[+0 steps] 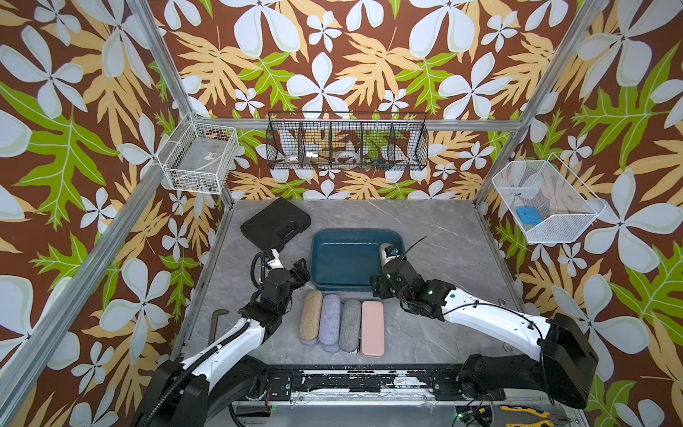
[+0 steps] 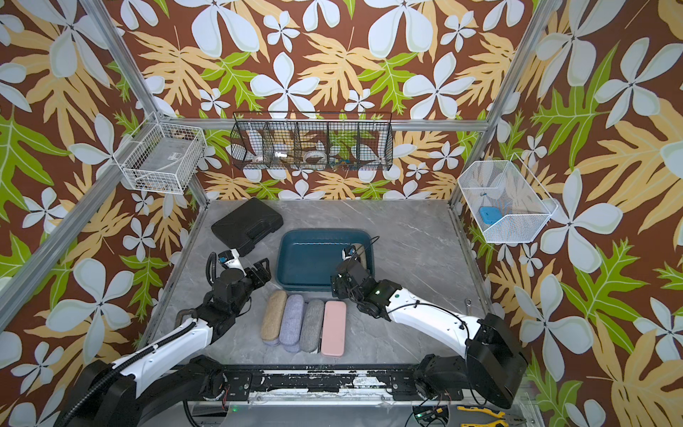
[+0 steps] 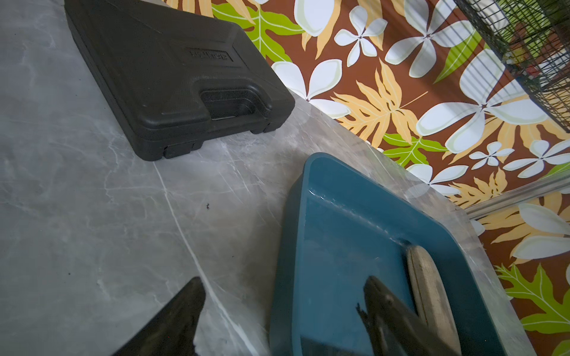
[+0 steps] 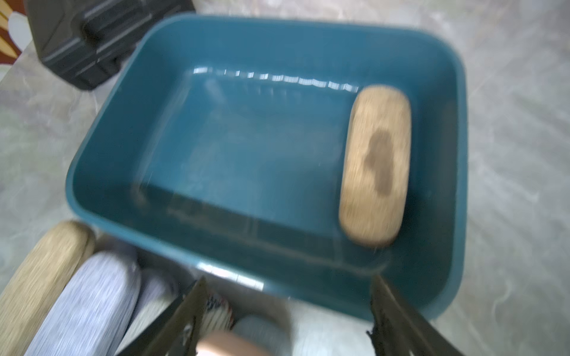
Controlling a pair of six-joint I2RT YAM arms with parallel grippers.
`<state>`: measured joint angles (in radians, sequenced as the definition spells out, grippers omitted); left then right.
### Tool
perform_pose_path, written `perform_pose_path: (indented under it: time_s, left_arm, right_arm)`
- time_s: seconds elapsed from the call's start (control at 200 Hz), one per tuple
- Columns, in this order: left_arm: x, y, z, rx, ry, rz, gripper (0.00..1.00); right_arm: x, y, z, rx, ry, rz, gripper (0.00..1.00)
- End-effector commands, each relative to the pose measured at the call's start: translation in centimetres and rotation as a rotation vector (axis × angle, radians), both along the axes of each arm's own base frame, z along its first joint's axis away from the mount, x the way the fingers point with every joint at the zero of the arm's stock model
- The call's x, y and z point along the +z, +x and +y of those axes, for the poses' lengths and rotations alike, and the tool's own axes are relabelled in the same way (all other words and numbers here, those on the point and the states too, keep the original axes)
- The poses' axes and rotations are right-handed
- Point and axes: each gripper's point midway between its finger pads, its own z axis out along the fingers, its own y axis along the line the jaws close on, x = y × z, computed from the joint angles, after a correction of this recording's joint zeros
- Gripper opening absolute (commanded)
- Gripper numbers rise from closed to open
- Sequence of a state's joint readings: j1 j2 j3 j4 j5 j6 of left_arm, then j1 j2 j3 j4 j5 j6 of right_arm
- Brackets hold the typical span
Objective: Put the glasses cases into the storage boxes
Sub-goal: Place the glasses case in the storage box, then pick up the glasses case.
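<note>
tub: dark teal tub (image 1: pixel 345 260) sits mid-table, upright, floor mostly bare.
done: one boxed tan case (image 4: pixel 376 163) lies flat inside, along the end wall nearer the right arm. It is the only case in there.
left out: a row of four just in front of the tub's near wall, packed side by side: tan case (image 1: pixel 310 314), lavender case (image 1: pixel 329 318), grey case (image 1: pixel 349 319), pink case (image 1: pixel 372 322).
under the row: a lower layer (image 1: pixel 330 347) pokes out as lavender ends. A printed end (image 4: pixel 217 308) shows in the right wrist view, blurred. The count below cannot be told.
right gripper (image 4: pixel 288 296): over the tub's near rim, jaws wide apart, nothing held. That view is smeared.
left gripper (image 1: pixel 302 270): just beside the tub's left wall, jaws apart, empty.
progress: early, by my read. One case is in, four are plainly out, and more lie beneath.
next: probably a pick off the top row. The pink case lies nearest the right arm.
risk: the row is tight, so there is little room for fingers between neighbours, and a lift may drag the layer below.
ignore: black moulded case (image 1: pixel 275 223), back-left of the tub, well apart from the row.
</note>
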<state>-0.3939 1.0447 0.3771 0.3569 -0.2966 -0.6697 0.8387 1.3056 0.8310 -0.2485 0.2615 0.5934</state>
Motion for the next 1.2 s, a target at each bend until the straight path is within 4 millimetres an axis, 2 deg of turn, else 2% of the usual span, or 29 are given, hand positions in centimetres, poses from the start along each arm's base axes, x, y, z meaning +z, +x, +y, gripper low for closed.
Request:
perform_pose_path:
  time_s: [0.0,0.23,0.37,0.661,0.976,1.196]
  left_arm:
    - [0.5,0.6,0.3,0.022,0.015,-0.022,0.83]
    - [0.1,0.8,-0.1,0.018,-0.010,-0.026,0.83]
    - [0.7,0.9,0.1,0.027,-0.006,-0.046,0.83]
    - [1.7,0.5,0.3,0.028,-0.025,-0.087,0.83]
    - [1.8,-0.2,0.6,0.026,-0.029,-0.100,0.83]
    - [1.9,-0.5,0.8,0.029,-0.030,-0.108,0.83]
  right_arm:
    - [-0.9,-2.2,-0.1,-0.038,0.018,0.070,0.85]
    - [-3.2,-6.0,1.2,0.010,-0.021,0.175,0.88]
    - [-3.6,-7.6,2.5,0.040,-0.014,0.202,0.89]
    - [-4.5,-10.4,3.6,0.074,-0.059,0.241,0.86]
    - [-5.7,-11.6,3.4,0.060,-0.086,0.261,0.79]
    - [-6.2,-11.6,3.7,0.059,-0.106,0.276,0.80]
